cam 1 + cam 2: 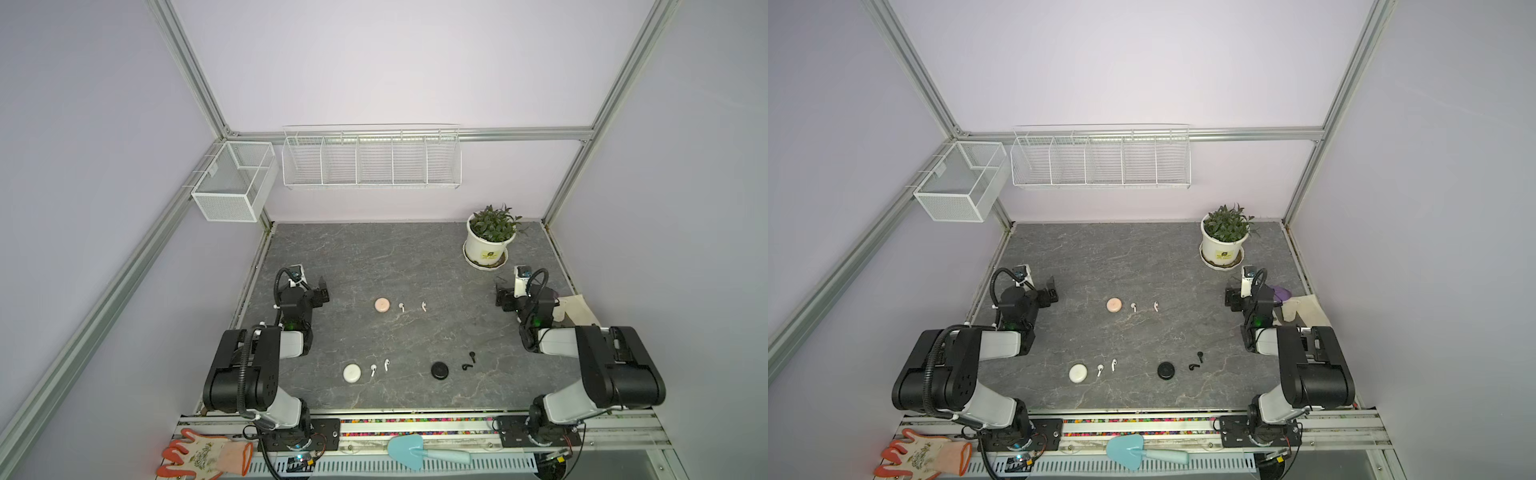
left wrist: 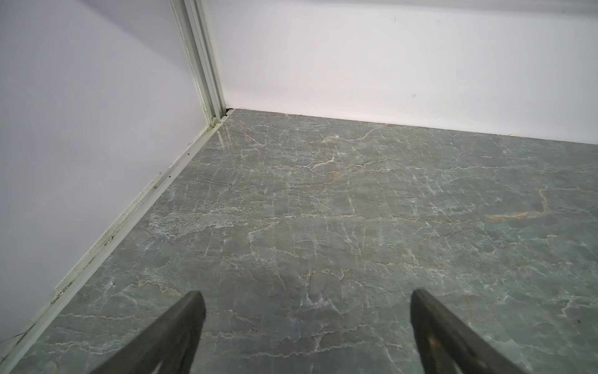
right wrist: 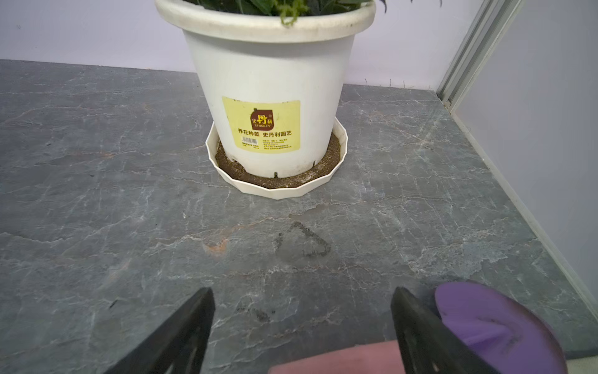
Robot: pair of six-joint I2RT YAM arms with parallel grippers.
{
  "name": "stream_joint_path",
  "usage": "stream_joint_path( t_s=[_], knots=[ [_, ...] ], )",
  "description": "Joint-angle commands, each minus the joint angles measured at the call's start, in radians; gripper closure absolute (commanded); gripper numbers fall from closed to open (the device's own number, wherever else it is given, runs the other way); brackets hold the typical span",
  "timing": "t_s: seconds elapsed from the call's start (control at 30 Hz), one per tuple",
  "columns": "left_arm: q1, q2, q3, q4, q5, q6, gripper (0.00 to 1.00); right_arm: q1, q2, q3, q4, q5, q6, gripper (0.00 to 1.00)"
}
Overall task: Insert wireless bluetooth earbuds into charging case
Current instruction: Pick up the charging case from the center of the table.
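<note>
Three round charging cases lie shut on the grey marble table in both top views. The pink case (image 1: 381, 304) has two whitish earbuds (image 1: 401, 307) (image 1: 424, 306) to its right. At the front, the white case (image 1: 352, 372) has two whitish earbuds (image 1: 373, 370) (image 1: 387, 364) beside it. The black case (image 1: 440, 370) lies next to two black earbuds (image 1: 467, 367) (image 1: 472, 354). My left gripper (image 2: 307, 301) is open over bare table near the left wall. My right gripper (image 3: 304, 298) is open and empty, facing the plant pot. Neither wrist view shows an earbud or a case.
A potted plant (image 1: 490, 239) on a saucer stands at the back right. A purple object (image 3: 485, 323) and a pinkish handle (image 3: 339, 359) lie by my right gripper, beside a beige cloth (image 1: 577, 309). Wire baskets (image 1: 372, 160) hang on the back wall. A glove (image 1: 199, 455) and a blue trowel (image 1: 409, 451) rest on the front rail.
</note>
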Motion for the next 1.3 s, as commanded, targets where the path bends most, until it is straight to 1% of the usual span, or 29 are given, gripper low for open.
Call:
stream_joint_path(
  t_s=[0.0, 0.4, 0.5, 0.53, 0.6, 0.7, 0.8, 0.87, 0.93, 1.03, 1.17, 1.23, 1.27],
  knots=[
    [0.006, 0.005, 0.005, 0.007, -0.011, -0.003, 0.01, -0.006, -0.004, -0.008, 0.024, -0.01, 0.007, 0.12],
    [0.006, 0.003, 0.006, 0.004, -0.011, -0.004, 0.01, -0.014, -0.006, -0.01, 0.028, -0.026, 0.012, 0.12],
    [0.004, 0.002, 0.002, 0.01, -0.009, 0.004, 0.01, -0.002, -0.028, 0.007, -0.02, -0.032, -0.011, 0.12],
    [0.002, 0.002, 0.004, 0.012, -0.019, 0.003, 0.01, 0.008, -0.038, 0.016, -0.05, -0.022, -0.021, 0.12],
    [-0.006, -0.019, 0.017, -0.029, -0.064, -0.006, 0.01, 0.013, -0.035, 0.017, -0.045, -0.013, -0.023, 0.12],
    [-0.009, -0.042, 0.019, -0.054, -0.077, -0.01, 0.01, 0.013, -0.039, 0.017, -0.046, -0.014, -0.025, 0.12],
    [-0.018, -0.058, 0.018, -0.061, -0.094, -0.005, 0.01, 0.019, -0.075, 0.034, -0.096, -0.027, -0.033, 0.12],
    [-0.026, -0.067, 0.023, -0.083, -0.106, -0.001, 0.01, 0.043, -0.139, 0.105, -0.286, -0.047, -0.069, 0.12],
    [-0.031, -0.066, 0.026, -0.086, -0.12, 0.001, 0.01, 0.071, -0.18, 0.163, -0.4, -0.06, -0.098, 0.12],
    [-0.044, -0.062, 0.032, -0.092, -0.147, 0.007, 0.01, 0.111, -0.238, 0.187, -0.448, -0.097, -0.121, 0.12],
    [-0.068, -0.063, 0.052, -0.116, -0.206, 0.019, 0.01, 0.171, -0.285, 0.218, -0.509, -0.206, -0.125, 0.12],
    [-0.137, -0.112, 0.087, -0.201, -0.265, 0.085, 0.01, 0.243, -0.277, 0.233, -0.526, -0.279, -0.148, 0.12],
    [-0.203, -0.143, 0.139, -0.311, -0.317, 0.125, 0.01, 0.282, -0.264, 0.243, -0.537, -0.311, -0.176, 0.12]
  ],
)
